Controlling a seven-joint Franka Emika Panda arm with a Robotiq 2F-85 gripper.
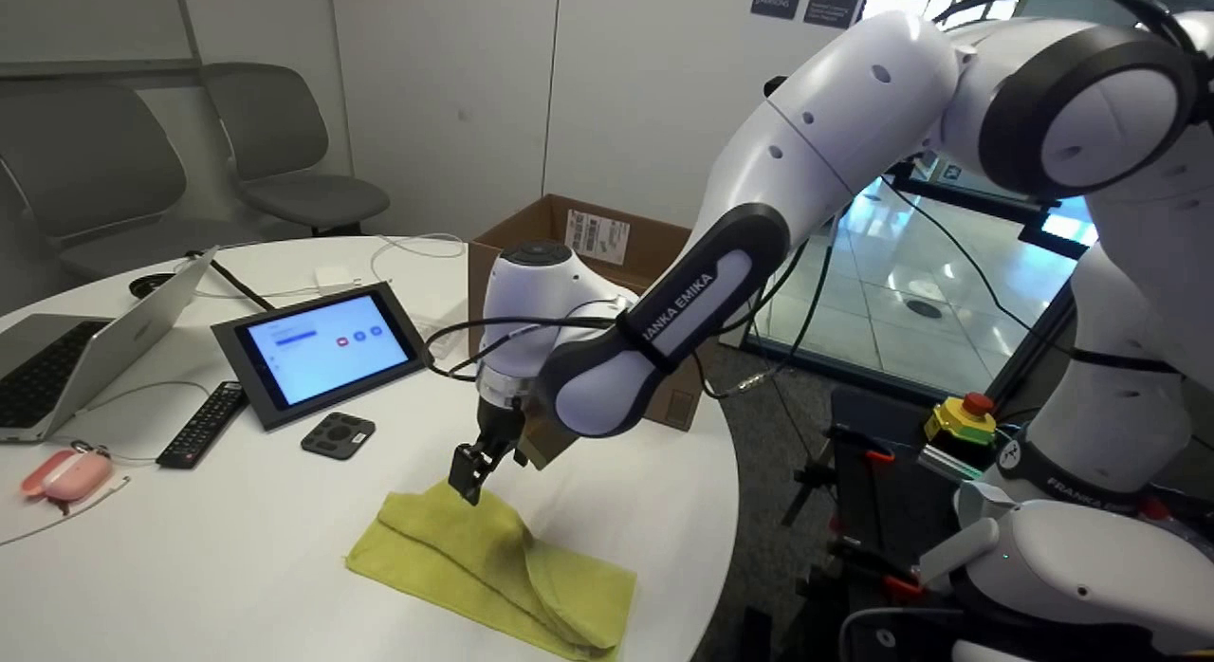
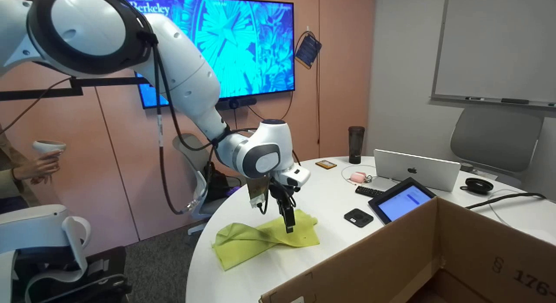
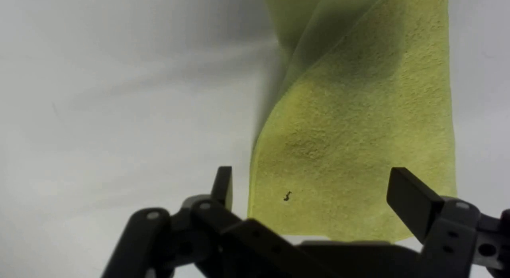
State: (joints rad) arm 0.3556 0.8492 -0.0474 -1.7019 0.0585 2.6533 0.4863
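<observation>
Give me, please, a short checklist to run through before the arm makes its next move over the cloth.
1. Fingers open: ok, they stand wide apart in the wrist view.
2. Cloth under the fingers: ok, part of it shows between them.
3. Cloth lying flat: not ok, it is folded and rumpled.
4. Fingertips touching the cloth: cannot tell, the views do not settle it.
5. Box apart from the cloth: ok, bare table shows between them.
6. Tablet and remote off the cloth: ok, both lie apart from it.
</observation>
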